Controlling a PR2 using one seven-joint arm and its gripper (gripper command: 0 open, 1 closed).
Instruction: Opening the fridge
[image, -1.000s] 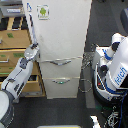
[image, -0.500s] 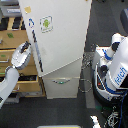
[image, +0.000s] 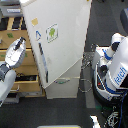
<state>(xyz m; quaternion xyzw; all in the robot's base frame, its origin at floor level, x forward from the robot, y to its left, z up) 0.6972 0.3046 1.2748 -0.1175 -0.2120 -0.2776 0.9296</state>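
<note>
A tall white fridge (image: 62, 42) is standing in the middle of the exterior view, its large upper door tilting out toward the camera, a long dark handle (image: 43, 62) running down its left edge. The gripper (image: 19, 46) is hovering to the left, apart from the handle; whether its fingers are open cannot be told. Risk: the door may be drifting unheld, swinging further out toward the camera.

Since a second ago, I see the fridge (image: 62, 45) upper door swung out toward the camera, hiding much of the middle drawer. My gripper (image: 19, 46) has risen, now left of the long dark handle (image: 43, 62).
</note>
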